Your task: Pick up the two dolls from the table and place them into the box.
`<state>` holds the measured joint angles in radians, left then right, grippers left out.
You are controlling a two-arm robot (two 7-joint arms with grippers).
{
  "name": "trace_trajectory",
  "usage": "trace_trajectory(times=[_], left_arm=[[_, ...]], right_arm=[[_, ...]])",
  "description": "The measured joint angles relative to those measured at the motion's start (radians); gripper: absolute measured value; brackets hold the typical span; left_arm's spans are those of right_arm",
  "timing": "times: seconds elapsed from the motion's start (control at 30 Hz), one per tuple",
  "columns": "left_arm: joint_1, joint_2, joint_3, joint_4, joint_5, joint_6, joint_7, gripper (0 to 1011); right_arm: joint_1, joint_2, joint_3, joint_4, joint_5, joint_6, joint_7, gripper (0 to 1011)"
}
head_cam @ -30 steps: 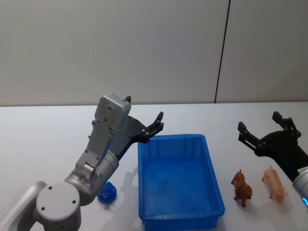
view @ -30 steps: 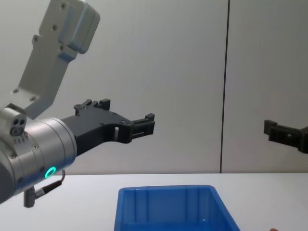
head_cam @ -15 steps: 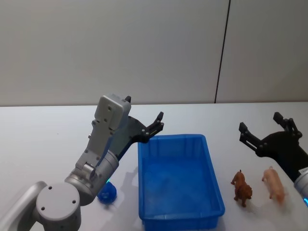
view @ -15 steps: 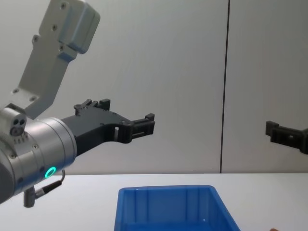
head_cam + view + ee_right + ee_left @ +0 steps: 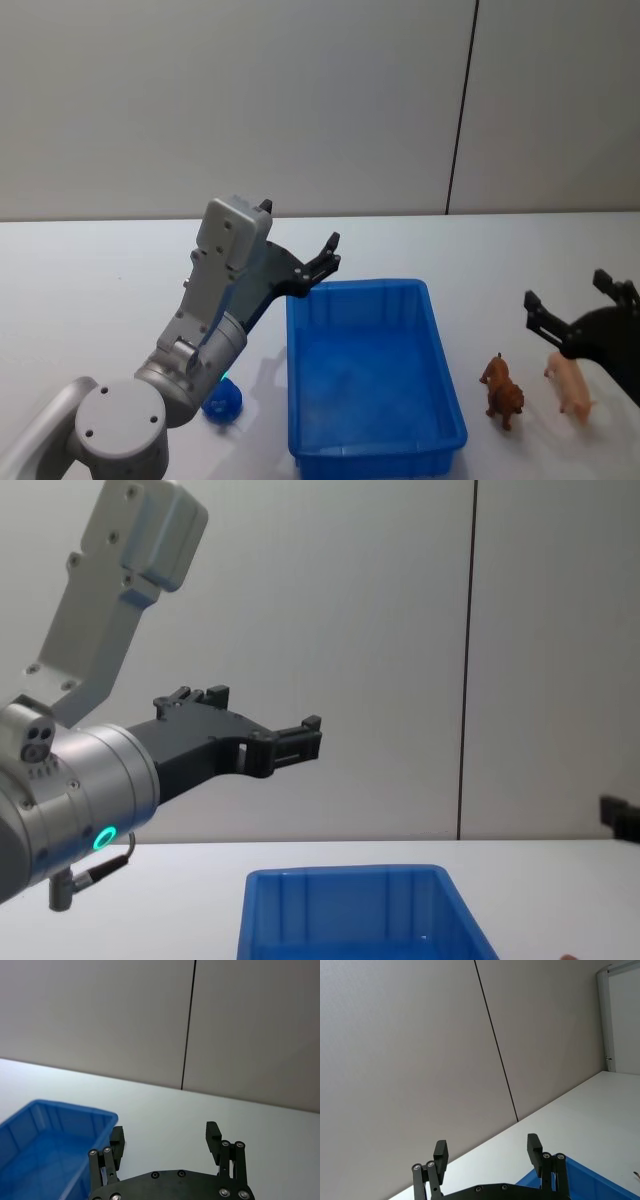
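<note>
Near pink doll [image 5: 570, 381], hovering with right pincer [image 5: 567, 290] spread apart, likely pre-grab. Holding left pincer [image 5: 487, 1145] apart, raised beside box [image 5: 292, 380], clear.

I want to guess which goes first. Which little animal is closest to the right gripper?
The pink one, farthest from the blue box: the open right gripper hangs just by it. The brown one stands nearer the box.

The white surface [image 5: 90, 290] carries a blue box [image 5: 360, 286] — right of it stand a brown doll [image 5: 501, 388] and a pink doll [image 5: 570, 381], left of it a small round blue thing [image 5: 224, 401].
</note>
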<state>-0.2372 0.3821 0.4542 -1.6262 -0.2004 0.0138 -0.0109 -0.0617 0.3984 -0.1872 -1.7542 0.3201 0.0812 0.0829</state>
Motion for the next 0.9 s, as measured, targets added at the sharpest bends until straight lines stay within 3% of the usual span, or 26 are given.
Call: trace_trajectory(times=[0.47, 0.9], left_arm=[[0.0, 0.0, 0.0, 0.0, 0.0, 0.0, 0.0, 1000], [0.0, 0.0, 0.0, 0.0, 0.0, 0.0, 0.0, 1000]], right_arm=[[-0.038, 0.035, 0.016, 0.021, -0.006, 0.081, 0.0, 1001], [-0.026, 0.024, 0.006, 0.087, -0.039, 0.146, 0.015, 1001]])
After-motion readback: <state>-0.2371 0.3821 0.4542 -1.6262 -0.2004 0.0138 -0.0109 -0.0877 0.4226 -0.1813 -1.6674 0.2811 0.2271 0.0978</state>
